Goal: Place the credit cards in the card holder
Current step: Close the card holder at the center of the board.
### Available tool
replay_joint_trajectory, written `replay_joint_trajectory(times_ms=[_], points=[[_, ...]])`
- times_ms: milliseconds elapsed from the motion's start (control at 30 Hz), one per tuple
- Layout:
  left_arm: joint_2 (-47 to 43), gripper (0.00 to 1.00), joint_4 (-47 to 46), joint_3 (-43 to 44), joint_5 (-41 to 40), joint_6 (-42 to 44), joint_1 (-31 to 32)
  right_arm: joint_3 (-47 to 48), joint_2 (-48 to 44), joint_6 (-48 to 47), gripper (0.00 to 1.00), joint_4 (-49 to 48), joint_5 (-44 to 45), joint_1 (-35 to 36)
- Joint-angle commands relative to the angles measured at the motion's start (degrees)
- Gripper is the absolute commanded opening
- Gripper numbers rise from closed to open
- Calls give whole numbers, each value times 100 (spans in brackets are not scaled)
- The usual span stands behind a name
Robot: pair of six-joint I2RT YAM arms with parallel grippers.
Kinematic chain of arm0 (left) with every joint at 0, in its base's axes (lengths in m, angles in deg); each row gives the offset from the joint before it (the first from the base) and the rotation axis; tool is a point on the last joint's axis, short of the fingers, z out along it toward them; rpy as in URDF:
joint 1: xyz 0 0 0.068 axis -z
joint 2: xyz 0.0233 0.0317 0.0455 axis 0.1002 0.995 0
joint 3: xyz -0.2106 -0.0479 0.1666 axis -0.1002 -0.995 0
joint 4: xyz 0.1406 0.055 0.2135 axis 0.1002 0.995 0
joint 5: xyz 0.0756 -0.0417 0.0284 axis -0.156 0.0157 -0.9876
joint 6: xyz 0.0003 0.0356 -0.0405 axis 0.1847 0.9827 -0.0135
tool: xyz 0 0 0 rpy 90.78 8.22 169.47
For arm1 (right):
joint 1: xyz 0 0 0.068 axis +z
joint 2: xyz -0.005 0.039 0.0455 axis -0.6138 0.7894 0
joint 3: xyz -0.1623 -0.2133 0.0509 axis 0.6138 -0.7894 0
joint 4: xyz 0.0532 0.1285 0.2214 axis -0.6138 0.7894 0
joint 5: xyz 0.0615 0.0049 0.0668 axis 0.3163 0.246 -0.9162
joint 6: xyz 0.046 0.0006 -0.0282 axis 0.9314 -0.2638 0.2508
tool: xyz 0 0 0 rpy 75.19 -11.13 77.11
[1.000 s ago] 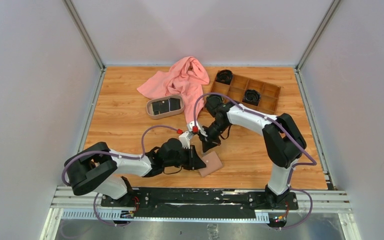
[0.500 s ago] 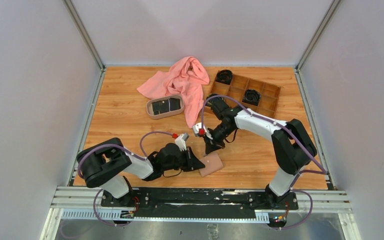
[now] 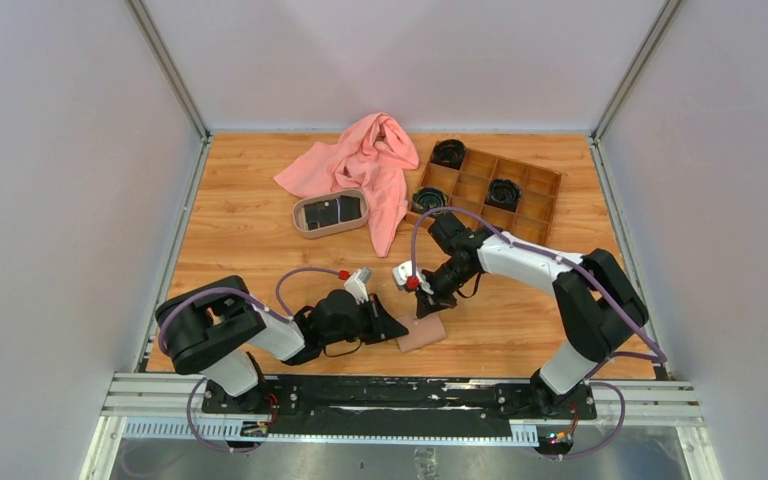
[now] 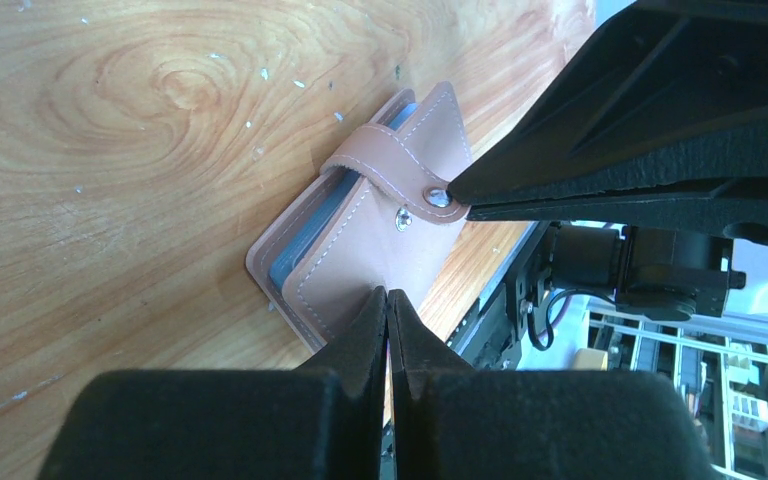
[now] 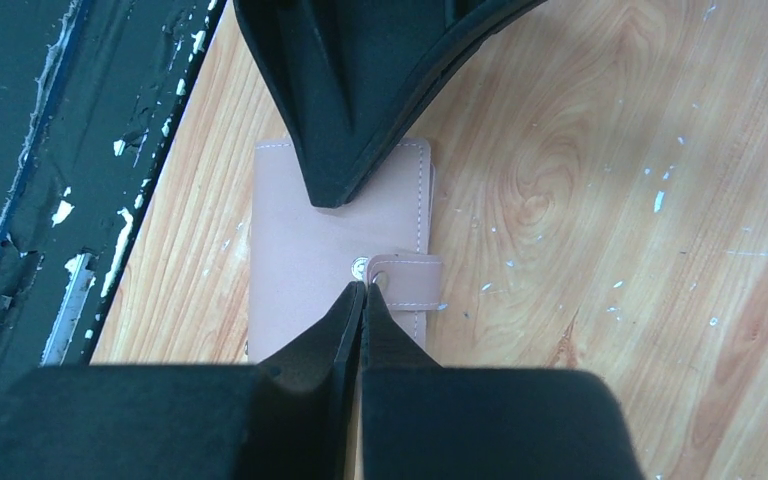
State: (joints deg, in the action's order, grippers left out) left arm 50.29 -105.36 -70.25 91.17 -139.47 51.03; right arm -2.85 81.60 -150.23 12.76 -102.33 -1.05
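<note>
The tan-pink card holder (image 3: 422, 333) lies folded on the wood near the front edge, its strap laid over the cover beside the snap stud. Blue lining shows at its edge in the left wrist view (image 4: 360, 250). My left gripper (image 3: 398, 328) is shut, and its tips (image 4: 387, 292) rest on the holder's left side. My right gripper (image 3: 428, 308) is shut, with its tips (image 5: 363, 285) at the strap's snap on the holder (image 5: 300, 240). Nothing shows between either pair of jaws. Dark credit cards (image 3: 330, 210) lie in the oval beige tray (image 3: 301, 225) at the back left.
A pink cloth (image 3: 360, 160) lies at the back, beside the tray. A brown wooden compartment box (image 3: 535, 200) stands at the back right with black round items (image 3: 503, 192) in it. The black base rail (image 3: 390, 385) runs just past the holder.
My right gripper has come down and nearer, from above the holder to the strap's snap. My left arm has folded in a little, with its tips staying at the holder.
</note>
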Motion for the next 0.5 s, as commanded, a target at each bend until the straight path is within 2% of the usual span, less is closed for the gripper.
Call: replay_joint_trajectory(times_ms=[0, 467], points=[[123, 0, 457, -175, -384, 103, 18, -122, -208, -74, 0, -61, 223, 164], [109, 0, 457, -167, -376, 139, 18, -290, -194, -143, 0, -117, 863, 678]])
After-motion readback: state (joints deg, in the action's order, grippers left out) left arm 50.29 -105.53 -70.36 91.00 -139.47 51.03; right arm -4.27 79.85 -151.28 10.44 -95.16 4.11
